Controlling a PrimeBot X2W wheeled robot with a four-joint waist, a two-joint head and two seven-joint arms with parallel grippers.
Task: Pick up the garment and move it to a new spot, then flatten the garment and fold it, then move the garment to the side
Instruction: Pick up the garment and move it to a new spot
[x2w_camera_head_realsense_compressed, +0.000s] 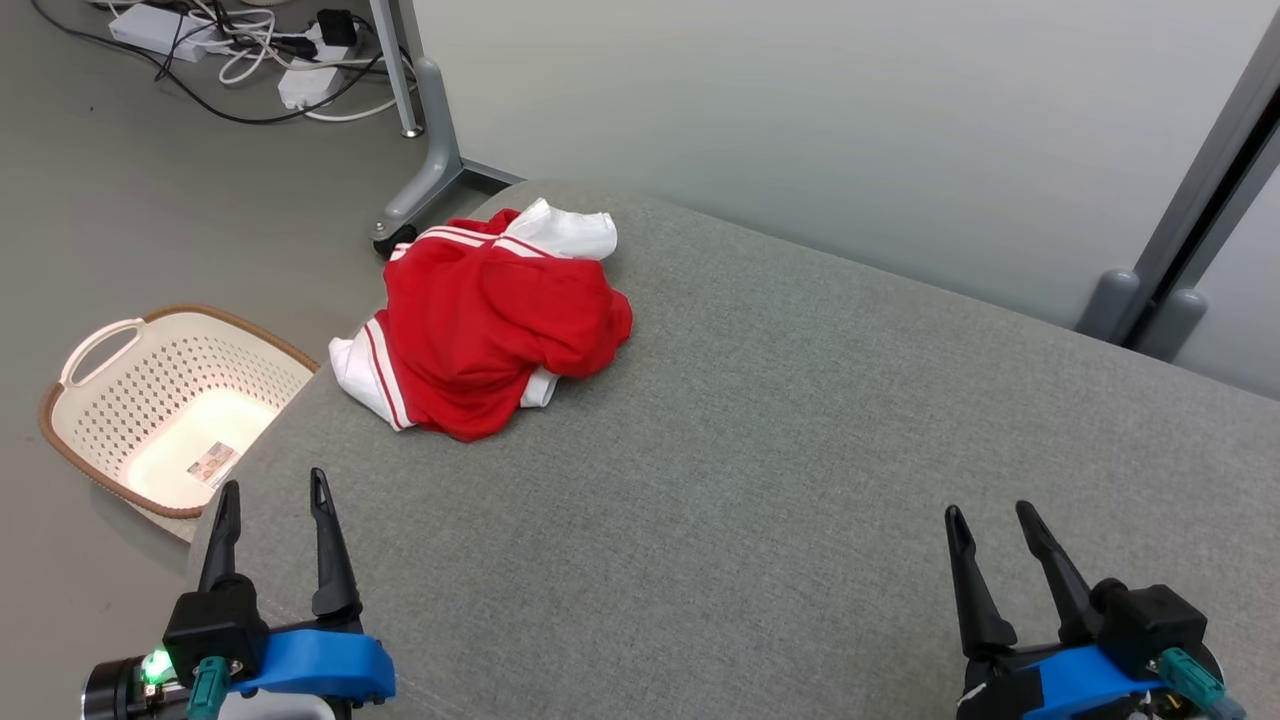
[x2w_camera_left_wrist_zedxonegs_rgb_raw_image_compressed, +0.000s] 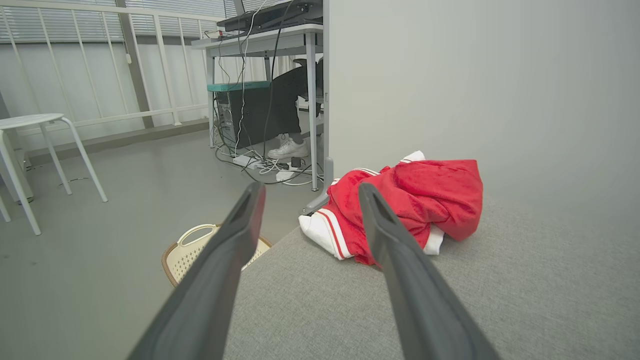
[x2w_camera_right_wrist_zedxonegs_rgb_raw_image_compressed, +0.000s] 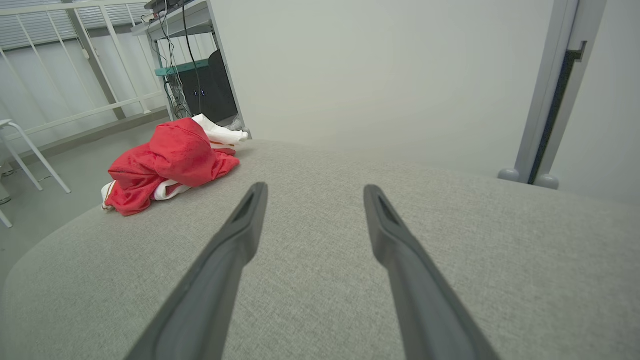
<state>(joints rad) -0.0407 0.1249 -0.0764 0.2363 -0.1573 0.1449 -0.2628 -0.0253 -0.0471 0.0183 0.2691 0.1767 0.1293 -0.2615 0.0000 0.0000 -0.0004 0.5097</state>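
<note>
Lying crumpled at the far left corner of the grey padded surface (x2w_camera_head_realsense_compressed: 760, 430), red-and-white garment (x2w_camera_head_realsense_compressed: 490, 320) sits well apart from left gripper (x2w_camera_head_realsense_compressed: 275, 490) and right gripper (x2w_camera_head_realsense_compressed: 990, 512), both at the near edge, fingers spread wide, holding nothing.

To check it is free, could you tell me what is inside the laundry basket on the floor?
The laundry basket shows a small printed label on its bottom; its near corner is hidden behind the grey cushion.

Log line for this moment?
stage: before pickup | garment: crumpled, untouched | left gripper: open, empty | right gripper: open, empty
</note>
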